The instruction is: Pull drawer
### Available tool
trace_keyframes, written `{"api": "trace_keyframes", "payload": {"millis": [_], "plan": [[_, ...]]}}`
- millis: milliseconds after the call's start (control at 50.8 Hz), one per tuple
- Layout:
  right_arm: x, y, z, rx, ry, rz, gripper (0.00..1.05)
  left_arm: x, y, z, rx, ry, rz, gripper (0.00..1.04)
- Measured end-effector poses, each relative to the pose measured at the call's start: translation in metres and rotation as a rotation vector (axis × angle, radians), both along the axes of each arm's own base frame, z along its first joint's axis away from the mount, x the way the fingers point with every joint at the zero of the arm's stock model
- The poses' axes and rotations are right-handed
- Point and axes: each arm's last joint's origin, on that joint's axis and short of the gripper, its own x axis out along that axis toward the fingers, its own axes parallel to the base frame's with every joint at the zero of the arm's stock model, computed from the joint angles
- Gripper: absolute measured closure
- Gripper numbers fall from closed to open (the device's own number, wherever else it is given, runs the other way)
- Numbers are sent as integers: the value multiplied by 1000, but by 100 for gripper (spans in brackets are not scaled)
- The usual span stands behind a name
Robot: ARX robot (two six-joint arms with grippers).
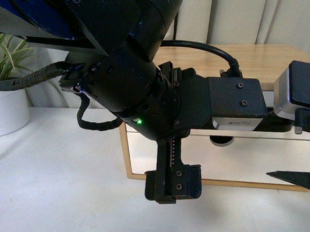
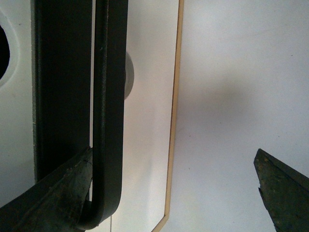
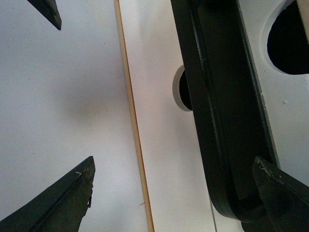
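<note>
In both wrist views the drawer's long black bar handle (image 2: pixel 108 121) (image 3: pixel 217 111) runs across its white front (image 3: pixel 285 111), close to the cameras. The dark semicircular notch (image 3: pixel 289 43) shows at the front's top edge. My left gripper (image 2: pixel 169 193) is open, with one finger (image 2: pixel 53 193) against the handle's rounded end and the other finger (image 2: pixel 282 193) out over the table. My right gripper (image 3: pixel 171 198) is also open. One of its fingers (image 3: pixel 285 193) lies by the handle's other end, the other finger (image 3: pixel 58 203) over the table. In the front view my arms hide part of the drawer.
Below the handle sits a plain white front (image 1: pixel 242 160) with a small notch (image 3: pixel 182 89), framed by a light wood edge (image 1: pixel 126 149). The cabinet's wood top (image 1: pixel 262 57) shows behind my arms. A potted plant (image 1: pixel 5 112) stands far left on the white table (image 1: pixel 60 195).
</note>
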Motion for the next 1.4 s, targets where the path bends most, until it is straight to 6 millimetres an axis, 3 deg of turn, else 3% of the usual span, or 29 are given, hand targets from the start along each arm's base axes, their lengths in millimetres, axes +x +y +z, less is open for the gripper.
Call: {"api": "trace_keyframes", "payload": {"millis": [394, 1398], "plan": [[7, 1, -9, -9, 43, 8, 9, 1, 3, -3, 2, -11, -3, 6], [-6, -1, -4, -124, 163, 121, 9, -14, -4, -8, 54, -13, -70, 6]]}}
